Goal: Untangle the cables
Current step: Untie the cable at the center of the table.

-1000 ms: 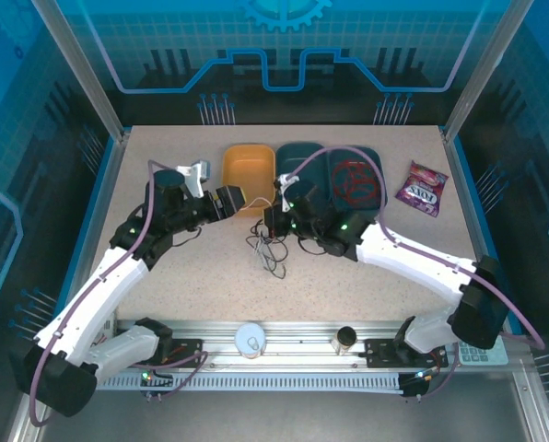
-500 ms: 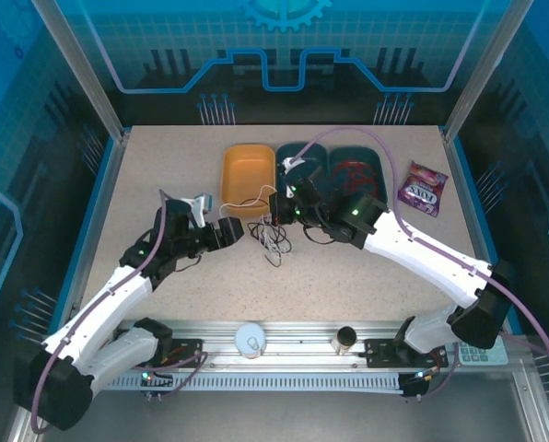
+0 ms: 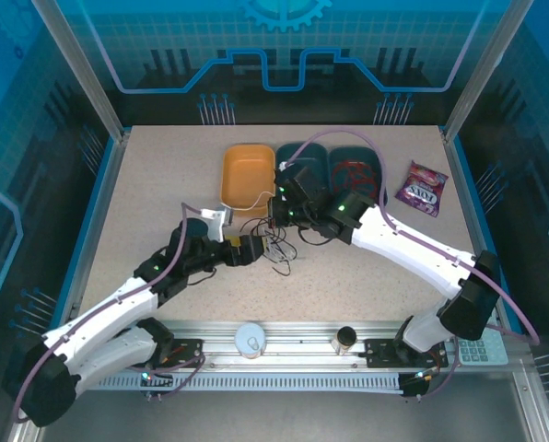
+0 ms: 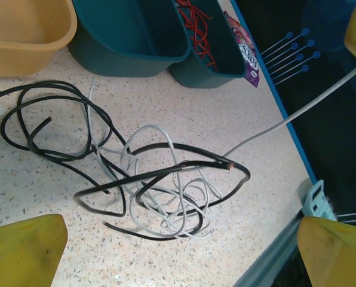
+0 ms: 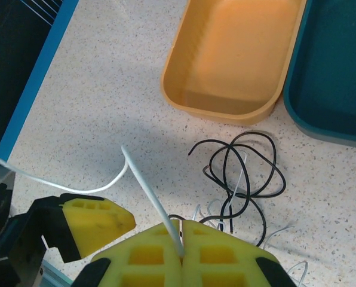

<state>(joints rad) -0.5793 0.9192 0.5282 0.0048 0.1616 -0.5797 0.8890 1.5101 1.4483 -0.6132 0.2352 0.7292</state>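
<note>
Out on the middle of the desk [image 3: 164, 175], just near of the three tubs, sits a loose knot of two wires. The black cable [image 4: 184, 169] sprawls in open loops across the speckled top, and the white cable [image 5: 149, 192] threads through it in smaller coils. The red cable [image 3: 353, 180] is apart from both, bundled inside the right-hand teal tub [image 4: 226, 66]. The yellow tub [image 5: 238, 60] at the left of the row holds nothing that I can see.

The left fingers [image 3: 254, 249] are spread as wide as they go, gripping nothing. From that arm's own camera the knot lies on the desk between the two yellow pads. They don't touch the wires.

The right fingers [image 5: 181, 246] are pressed together with a strand of the white cable pinched between them, just far of the knot and close to the tubs. From that pinch the strand runs out in a slack curve, off the desk.

A sweet packet [image 3: 422, 187] lies at the far right, well away from the wires.
</note>
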